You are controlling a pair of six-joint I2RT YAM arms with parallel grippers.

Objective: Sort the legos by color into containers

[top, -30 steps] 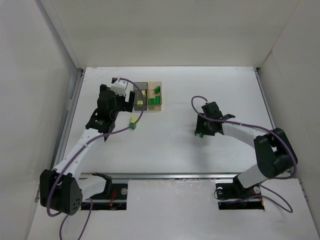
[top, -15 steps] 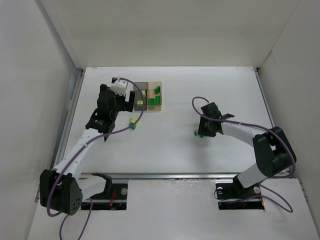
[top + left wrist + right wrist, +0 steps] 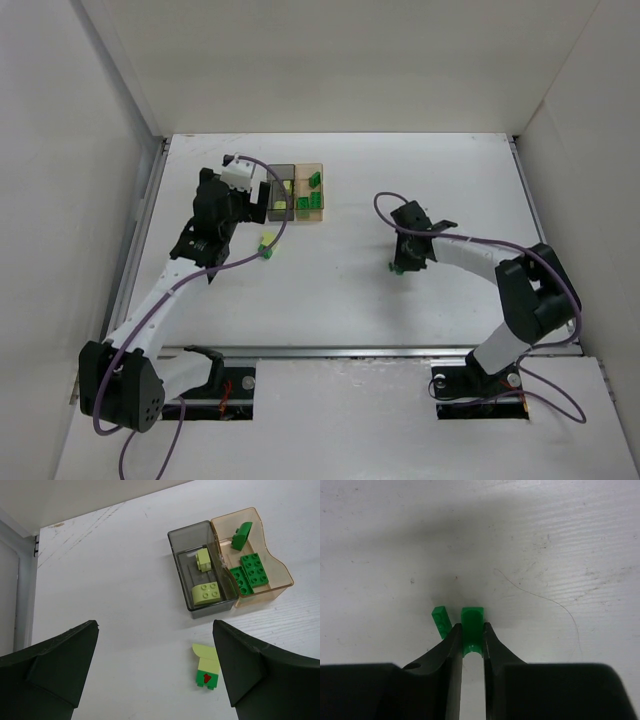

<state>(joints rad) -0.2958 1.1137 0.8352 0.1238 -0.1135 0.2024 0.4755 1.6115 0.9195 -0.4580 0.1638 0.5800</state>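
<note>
My right gripper point(image 3: 471, 639) is shut on a dark green lego point(image 3: 472, 625) down at the table, right of centre point(image 3: 400, 267). A second dark green lego point(image 3: 441, 621) lies just left of its fingers. My left gripper point(image 3: 155, 672) is open and empty, above a pale yellow-green lego stacked on a dark green one point(image 3: 207, 667), also seen from above point(image 3: 266, 246). The joined containers stand beyond: the smoky grey box point(image 3: 186, 570) holds two pale legos, the amber box point(image 3: 272, 565) holds three dark green ones. From above they sit at the back left point(image 3: 298, 192).
White walls close in the table on the left, back and right. A metal rail point(image 3: 330, 351) runs along the near edge. A thin hair or thread point(image 3: 545, 600) lies on the table right of my right gripper.
My right gripper has closed on the green lego. The left arm has not moved.
</note>
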